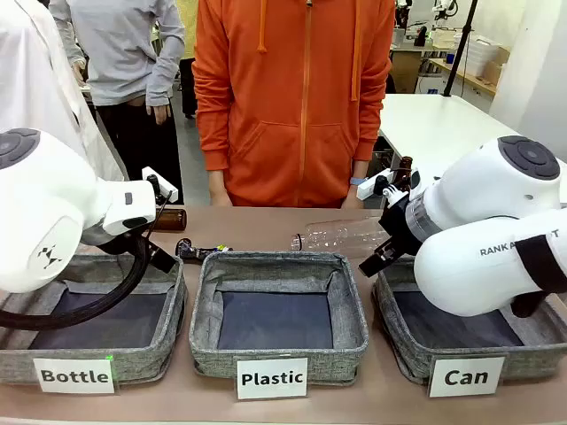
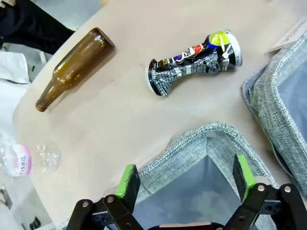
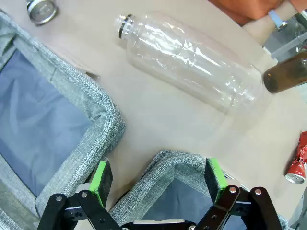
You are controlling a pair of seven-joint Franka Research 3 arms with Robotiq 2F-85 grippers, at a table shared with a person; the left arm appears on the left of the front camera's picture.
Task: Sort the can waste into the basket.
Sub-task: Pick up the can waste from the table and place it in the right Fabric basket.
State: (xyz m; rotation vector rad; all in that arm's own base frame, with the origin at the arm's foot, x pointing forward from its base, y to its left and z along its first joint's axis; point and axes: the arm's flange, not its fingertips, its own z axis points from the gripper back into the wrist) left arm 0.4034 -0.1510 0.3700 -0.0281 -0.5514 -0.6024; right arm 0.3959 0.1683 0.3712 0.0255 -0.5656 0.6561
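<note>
Approach step. Left pincer point(image 2: 185, 173) and right pincer point(image 3: 159, 178) stand spread, empty. Black can point(image 2: 194, 64) lies upper centre on worktop point(image 2: 120, 120); red can point(image 3: 298, 162), right edge. Next: straddle one, clamp, carry to basket point(image 1: 532, 361), lower right.

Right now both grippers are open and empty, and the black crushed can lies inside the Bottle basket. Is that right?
Not quite. The black crushed can lies on the bare table, outside the Bottle basket, as the left wrist view shows. The rest holds: the left gripper and the right gripper are open and empty.
</note>
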